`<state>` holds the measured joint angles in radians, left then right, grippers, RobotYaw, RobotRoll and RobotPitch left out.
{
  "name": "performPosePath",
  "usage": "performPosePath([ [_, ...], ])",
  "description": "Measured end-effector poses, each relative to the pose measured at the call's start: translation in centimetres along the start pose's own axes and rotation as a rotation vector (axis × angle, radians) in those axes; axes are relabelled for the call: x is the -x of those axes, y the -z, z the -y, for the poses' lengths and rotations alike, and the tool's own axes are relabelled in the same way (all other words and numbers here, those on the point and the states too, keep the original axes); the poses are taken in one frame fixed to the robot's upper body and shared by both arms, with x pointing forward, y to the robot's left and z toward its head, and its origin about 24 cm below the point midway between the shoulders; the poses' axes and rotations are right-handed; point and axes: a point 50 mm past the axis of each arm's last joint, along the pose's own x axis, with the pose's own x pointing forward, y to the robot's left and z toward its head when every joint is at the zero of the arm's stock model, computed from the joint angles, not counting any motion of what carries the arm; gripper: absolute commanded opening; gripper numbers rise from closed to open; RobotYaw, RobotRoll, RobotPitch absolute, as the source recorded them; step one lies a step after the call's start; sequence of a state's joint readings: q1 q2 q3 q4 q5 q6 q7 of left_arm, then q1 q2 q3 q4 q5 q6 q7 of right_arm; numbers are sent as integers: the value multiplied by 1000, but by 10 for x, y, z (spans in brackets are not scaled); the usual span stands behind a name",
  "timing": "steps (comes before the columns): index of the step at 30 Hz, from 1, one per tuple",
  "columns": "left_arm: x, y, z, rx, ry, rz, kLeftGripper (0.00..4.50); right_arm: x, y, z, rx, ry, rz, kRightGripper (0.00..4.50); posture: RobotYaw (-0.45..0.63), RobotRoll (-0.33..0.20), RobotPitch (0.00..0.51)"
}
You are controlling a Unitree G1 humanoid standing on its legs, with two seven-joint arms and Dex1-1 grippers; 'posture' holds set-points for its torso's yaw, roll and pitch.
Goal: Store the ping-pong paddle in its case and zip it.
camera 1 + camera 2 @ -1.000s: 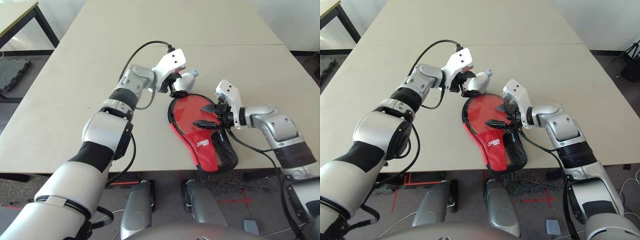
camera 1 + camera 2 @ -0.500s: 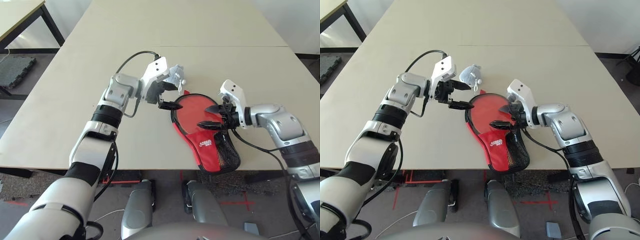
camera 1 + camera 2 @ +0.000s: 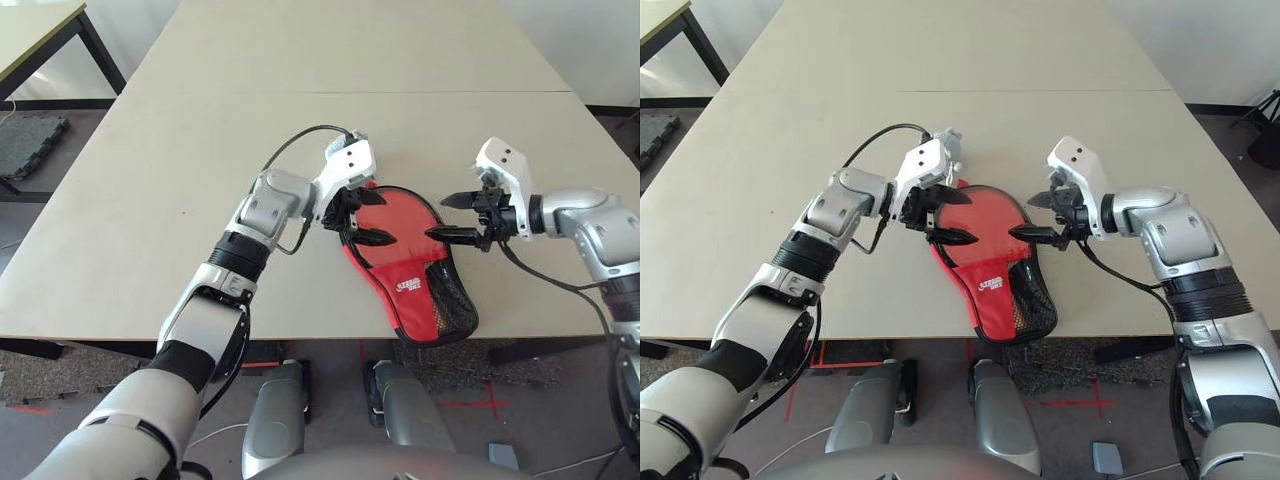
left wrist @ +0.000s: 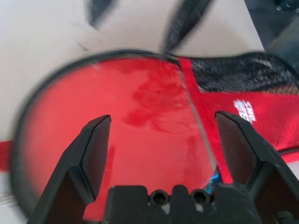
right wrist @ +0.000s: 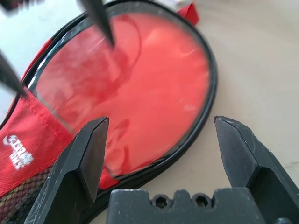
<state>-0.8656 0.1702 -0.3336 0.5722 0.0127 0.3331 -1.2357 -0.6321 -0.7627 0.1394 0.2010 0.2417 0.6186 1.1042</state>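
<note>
Looked down on a broad pale worktop [image 3: 150, 150] taking up most of the head view. Found the case [image 3: 415, 290] lying flat in the lower centre of the frame, round end toward the middle, narrow end with the black mesh pocket and white logo reaching the worktop's near edge. Inside the black edge trim showed a glossy round red face, judged to be the ping-pong paddle [image 5: 154, 79] sitting in the case, though could not tell for sure rubber from fabric. Saw no wooden handle; if there, hidden under the logo band and mesh. Could not tell how far the zip was drawn.

Noted the left claw [image 3: 380, 220] spread wide, holding nothing, over the left rim of the round end, centre of the frame. Noted the right claw [image 3: 438, 217] likewise spread wide and empty, just right of the round end and pointing in at it. Could not tell whether either fingertip touched the fabric.

Judged the case light, soft and floppy, apt to slide on the smooth worktop and to buckle if pushed from one side only. Judged the paddle light and stiff, its rubber grippy rather than slippery, no fragile part. Thought it best to pin the fabric at the trimmed rim with one claw, keeping off the mesh where a fingertip might snag, and to pinch the small zip tab with the other, wherever along the rim it sat
</note>
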Motion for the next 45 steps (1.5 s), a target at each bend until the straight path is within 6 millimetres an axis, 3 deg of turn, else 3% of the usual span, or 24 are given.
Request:
performPosePath([
  [2,-3,9,0,3,-9,-31,4472,-5,-8,4,8,19,30,4500,5,0,138],
  [11,-8,11,-1,-34,-21,-41,4472,-50,-55,22,-92,121,218,4500,12,0,150],
  [15,-9,10,-1,-38,-18,-41,4472,-83,-62,20,-193,135,261,4500,22,0,157],
  [22,-8,9,0,-39,-15,-42,4472,-116,-68,16,-272,202,292,4500,50,0,165],
  [29,-5,10,1,-37,-20,-43,4472,-131,-67,13,-294,305,300,4500,73,0,168],
  [45,-3,11,7,-25,-21,-41,4472,-145,-67,5,-350,308,315,4500,96,0,172],
])
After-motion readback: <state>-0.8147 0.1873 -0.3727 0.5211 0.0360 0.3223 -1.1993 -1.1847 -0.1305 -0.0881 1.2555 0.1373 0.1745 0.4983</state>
